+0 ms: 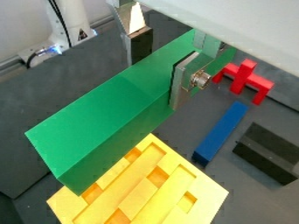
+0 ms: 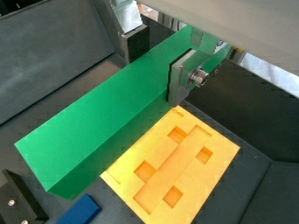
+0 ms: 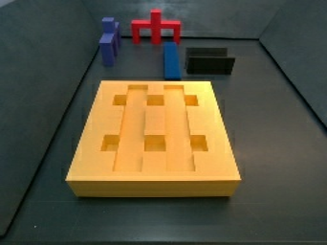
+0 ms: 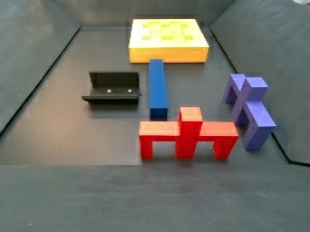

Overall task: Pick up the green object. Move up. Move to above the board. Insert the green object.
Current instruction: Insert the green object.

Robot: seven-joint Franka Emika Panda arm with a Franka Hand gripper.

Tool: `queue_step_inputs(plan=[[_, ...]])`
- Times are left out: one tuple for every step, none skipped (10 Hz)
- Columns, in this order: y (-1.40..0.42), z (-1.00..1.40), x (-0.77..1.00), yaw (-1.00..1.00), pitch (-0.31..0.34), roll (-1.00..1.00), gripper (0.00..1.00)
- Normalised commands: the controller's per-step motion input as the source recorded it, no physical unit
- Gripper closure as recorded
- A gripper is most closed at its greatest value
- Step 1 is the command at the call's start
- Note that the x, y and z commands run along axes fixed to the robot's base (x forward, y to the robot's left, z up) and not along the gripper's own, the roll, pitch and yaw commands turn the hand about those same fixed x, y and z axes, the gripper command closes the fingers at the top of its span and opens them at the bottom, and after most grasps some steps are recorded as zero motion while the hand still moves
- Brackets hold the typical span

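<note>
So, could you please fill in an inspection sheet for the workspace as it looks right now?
Surface: dark grey floor, walled at the sides.
Job's things: green object held in the gripper, level over the board; neither side view shows it. The board lies flat, its square holes unfilled.
Clutter: blue bar, red forked piece, one purple piece and a small black box, all on the floor apart from the board.
Gripper: gripper shut on the green object near its middle, seen in both wrist views.
Cables: black cable in a wrist view.
Surroundings: white robot arm seen beyond the walls.
</note>
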Motion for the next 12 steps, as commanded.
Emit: queue_step_inputs(plan=[[0.00, -0.71, -0.27, 0.05, -0.221, -0.09, 1.00], [0.00, -0.86, -0.26, 0.09, -0.191, 0.00, 1.00], [-0.14, -0.90, -0.23, 0.12, -0.180, 0.05, 1.00], [-0.18, -0.77, -0.18, 0.29, -0.216, 0.11, 1.00], [-0.25, -0.77, -0.14, 0.24, -0.219, 0.11, 1.00], [-0.33, -0.75, -0.10, 0.25, -0.211, 0.13, 1.00], [-0.35, -0.80, -0.11, 0.17, -0.180, 0.16, 1.00], [-0.18, -0.88, -0.07, 0.00, -0.149, 0.11, 1.00], [-0.15, -0.83, 0.00, 0.00, -0.046, 0.16, 1.00], [-0.09, -0.81, 0.00, -0.04, 0.019, 0.20, 1.00], [0.00, -0.83, -0.01, -0.05, 0.054, 0.02, 1.00], [0.00, -0.71, -0.01, -0.04, 0.119, 0.02, 1.00]])
